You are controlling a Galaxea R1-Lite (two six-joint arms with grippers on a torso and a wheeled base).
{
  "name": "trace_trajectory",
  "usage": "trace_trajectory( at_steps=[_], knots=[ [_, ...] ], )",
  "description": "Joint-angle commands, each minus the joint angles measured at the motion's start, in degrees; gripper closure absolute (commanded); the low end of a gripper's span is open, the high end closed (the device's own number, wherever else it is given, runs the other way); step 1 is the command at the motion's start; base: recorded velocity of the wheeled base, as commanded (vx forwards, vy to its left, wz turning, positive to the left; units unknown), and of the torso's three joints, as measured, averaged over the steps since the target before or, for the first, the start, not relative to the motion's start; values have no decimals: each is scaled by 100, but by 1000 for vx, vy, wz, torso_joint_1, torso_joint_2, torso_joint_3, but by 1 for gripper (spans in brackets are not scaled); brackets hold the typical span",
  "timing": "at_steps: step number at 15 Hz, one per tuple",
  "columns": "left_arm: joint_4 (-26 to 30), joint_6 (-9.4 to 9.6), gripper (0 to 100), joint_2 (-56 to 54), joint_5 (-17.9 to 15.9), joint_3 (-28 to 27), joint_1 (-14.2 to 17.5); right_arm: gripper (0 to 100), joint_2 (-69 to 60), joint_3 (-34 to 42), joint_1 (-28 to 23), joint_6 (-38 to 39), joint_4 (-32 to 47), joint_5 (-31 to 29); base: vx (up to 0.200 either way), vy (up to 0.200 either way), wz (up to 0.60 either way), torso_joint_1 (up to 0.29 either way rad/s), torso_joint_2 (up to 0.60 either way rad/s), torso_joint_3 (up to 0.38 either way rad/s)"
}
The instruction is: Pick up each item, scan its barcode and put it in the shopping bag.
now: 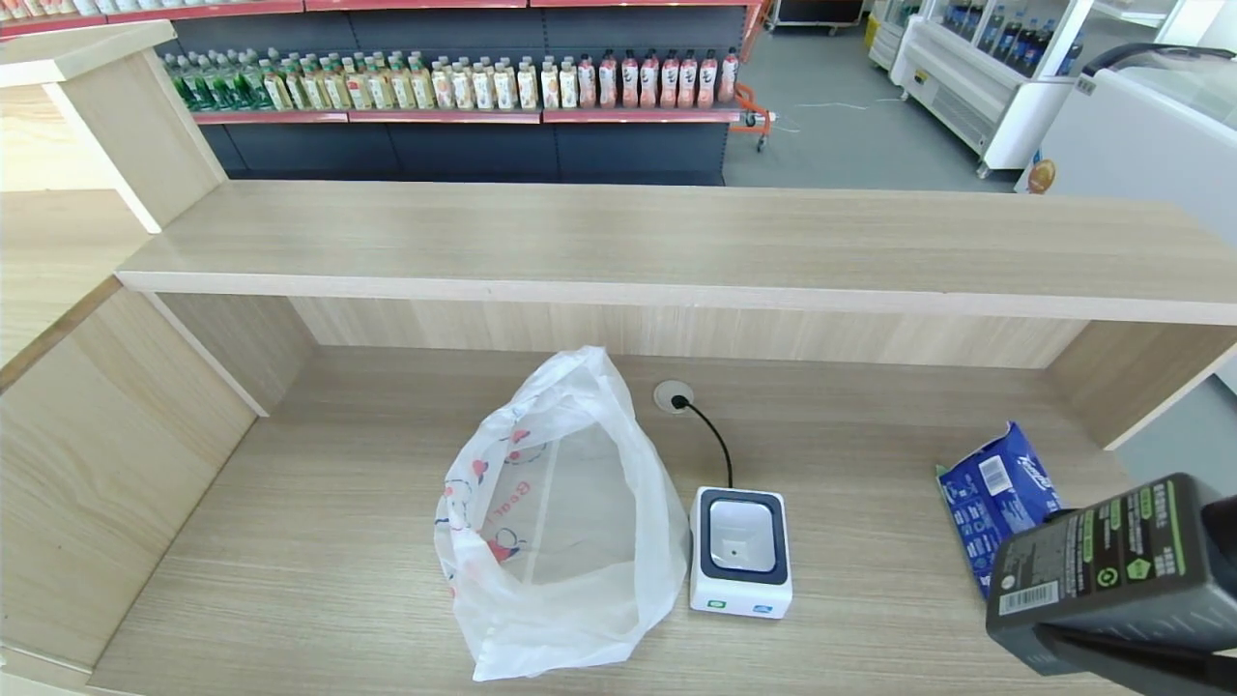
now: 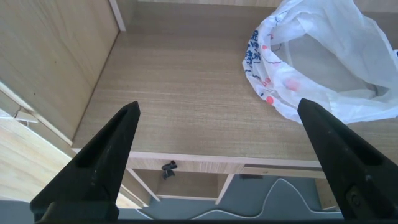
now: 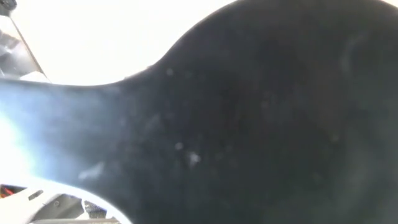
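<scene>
left gripper (image 2: pixel 217 158): I see both black fingers (image 2: pixel 102 162) spread wide with nothing between them. It hangs over the near edge of the counter (image 2: pixel 186 81), and the bag is farther off.
right gripper (image 1: pixel 1184 604): lower right corner of the head frame. I see one dark finger under the pack and another dark part at the pack's right end, so I read it as clamped on the dark pack. The right wrist view gives me just a dark blur close up, and I can't tell any detail there.
dark pack (image 1: pixel 1102 565): lower right of the head frame, up off the counter and tilted. It has a white barcode label (image 1: pixel 1026 597) at its lower left corner and green marks across the face. It covers the lower end of the blue packet in this view.
blue packet (image 1: pixel 991 503): right side of the frame, lying on the counter, with a white label patch near its top. It is well apart from the scanner.
shopping bag (image 1: pixel 560 522): centre of the frame. It is thin, see-through white plastic with red and blue print, slumped on the counter with its mouth gaping.
scanner (image 1: pixel 740 551): white box with a dark-framed window facing up, just right of the bag, whose plastic touches its left side.
cable (image 1: pixel 715 440): black, runs from the scanner up the frame to a round grommet (image 1: pixel 674 396) in the counter.
background: a shelf of bottles (image 1: pixel 454 82) at upper left, freezers (image 1: pixel 1140 126) at upper right.
</scene>
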Motion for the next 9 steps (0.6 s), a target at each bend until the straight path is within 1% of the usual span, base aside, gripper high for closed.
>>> trace_trajectory(
  at_steps=[1,5,8,9],
  knots=[
    [0,-2,0,-2,0,1,4,100,-110,95,7,-106,-20,3,0,0,600,2,12,-2],
    [0,-2,0,-2,0,1,-5,100,-233,253,16,-115,-47,29,0,0,600,4,6,4],
    [0,-2,0,-2,0,1,-5,100,-66,455,-2,-71,-73,29,0,0,0,0,0,0],
    [0,-2,0,-2,0,1,4,100,338,649,-125,-27,-460,29,0,0,0,0,0,0]
  ],
)
